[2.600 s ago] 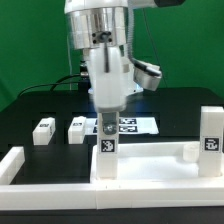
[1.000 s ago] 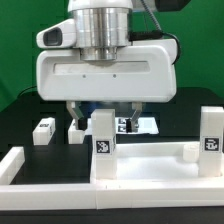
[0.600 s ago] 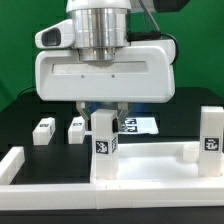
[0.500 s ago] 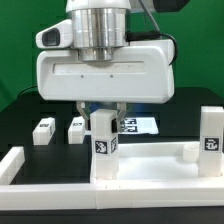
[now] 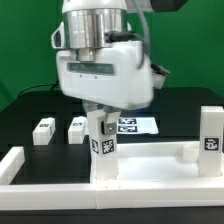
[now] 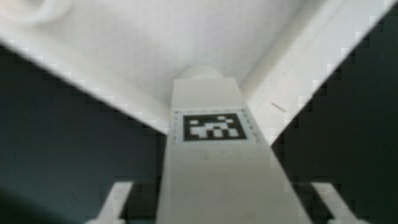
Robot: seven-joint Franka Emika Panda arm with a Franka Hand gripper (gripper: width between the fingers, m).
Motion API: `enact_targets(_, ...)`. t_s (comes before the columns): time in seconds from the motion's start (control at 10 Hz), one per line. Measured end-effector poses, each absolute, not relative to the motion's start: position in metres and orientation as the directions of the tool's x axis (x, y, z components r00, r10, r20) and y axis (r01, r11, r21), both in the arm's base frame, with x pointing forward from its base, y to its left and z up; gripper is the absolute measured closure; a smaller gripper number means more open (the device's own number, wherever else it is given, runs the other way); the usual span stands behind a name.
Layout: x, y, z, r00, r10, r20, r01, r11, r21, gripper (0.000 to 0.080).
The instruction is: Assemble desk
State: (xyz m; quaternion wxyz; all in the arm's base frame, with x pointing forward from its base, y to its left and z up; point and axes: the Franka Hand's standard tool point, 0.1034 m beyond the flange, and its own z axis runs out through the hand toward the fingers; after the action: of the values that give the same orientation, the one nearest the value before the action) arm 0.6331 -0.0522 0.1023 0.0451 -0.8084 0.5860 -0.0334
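The white desk tabletop (image 5: pixel 150 166) lies flat at the front. One tagged leg (image 5: pixel 103 146) stands upright on its corner at the exterior view's left, and a second tagged leg (image 5: pixel 210 140) stands at its right corner. My gripper (image 5: pixel 100 114) hangs straight over the left leg, its fingers either side of the leg's top. In the wrist view the leg (image 6: pixel 217 130) runs between the fingertips (image 6: pixel 118 203) and the gripper (image 6: pixel 222 208) is closed on it. Two loose legs (image 5: pixel 43 131) (image 5: pixel 77 129) lie on the black table behind.
The marker board (image 5: pixel 137 125) lies behind the standing leg. The white border rail (image 5: pixel 14 164) runs along the exterior view's left and across the front (image 5: pixel 70 200) of the tabletop. Cables trail at the back left.
The hand has turned about its vertical axis over the left leg, from broadside to angled. The leg stays upright in the same spot. The loose legs have not moved.
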Motion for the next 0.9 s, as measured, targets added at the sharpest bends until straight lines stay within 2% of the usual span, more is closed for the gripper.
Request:
enact_targets(0.3, 0.6305, -0.0491, 0.1013, -0.101, -0.992, -0.073, -0.984, 0.111, -0.138, 0.0511)
enact_targets(0.5, 0.6307, -0.0462, 0.1015, -0.233, -0.968, -0.095, -0.962, 0.244, -0.126, 0.0509)
enact_targets(0.6, 0.6307, -0.0461, 0.1014, -0.215, -0.972, -0.092, -0.966, 0.226, -0.128, 0.0507)
enact_targets(0.7, 0.6297, -0.0462, 0.1011, -0.106, -0.991, -0.076, -0.985, 0.116, -0.131, 0.0507)
enact_targets(0.9, 0.6298, -0.0457, 0.1036, 0.124, -0.990, -0.059, -0.985, -0.116, -0.129, 0.0195)
